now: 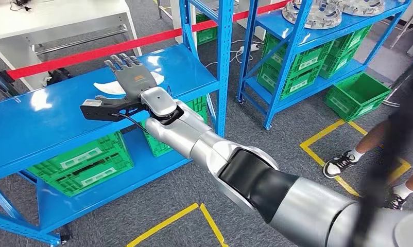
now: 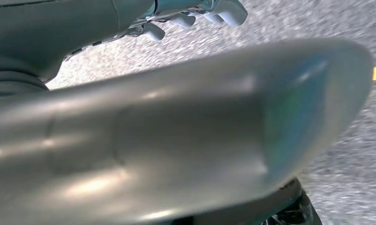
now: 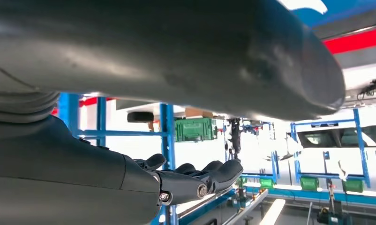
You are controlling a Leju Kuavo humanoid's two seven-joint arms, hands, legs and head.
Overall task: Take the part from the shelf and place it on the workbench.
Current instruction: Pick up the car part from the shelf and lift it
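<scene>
— While reaching over the blue shelf (image 1: 34, 118), spread flat and holding nothing: right robot hand (image 1: 128, 77), fingers stretched apart toward 11 o'clock.

— And the white part (image 1: 105, 87)?

— Lying flat on the shelf's top board, directly beneath that palm. Peeks out past the hand at 9 o'clock, with a smaller tip at 3 o'clock. Long axis therefore 9-to-3, crosswise to the fingers.

— Touching yet?

— Cannot tell; hidden by the back of the hand. Seen from the right wrist view, fingers (image 3: 214, 173) extended and only lightly bent, with nothing between them.

— Left robot hand (image 2: 186, 16)?

— Hanging over grey floor, blurred, just fingertips at the frame edge. Cannot tell whether wide or closed. Well apart from the shelf, so no candidate; right clearly nearer.

— Next move, then?

— Probably straight down, then closing across the narrow width: thumb on the near edge at 6 o'clock, fingers over the far edge at 12. Thin and flat, so likely awkward to get under; may need sliding toward the board's edge.

— Afterwards?

— Lift, turn away, carry to the counter. Possibly the white counter (image 1: 65, 20) at 11 o'clock beyond the red tape (image 1: 91, 54), though not certain.
</scene>
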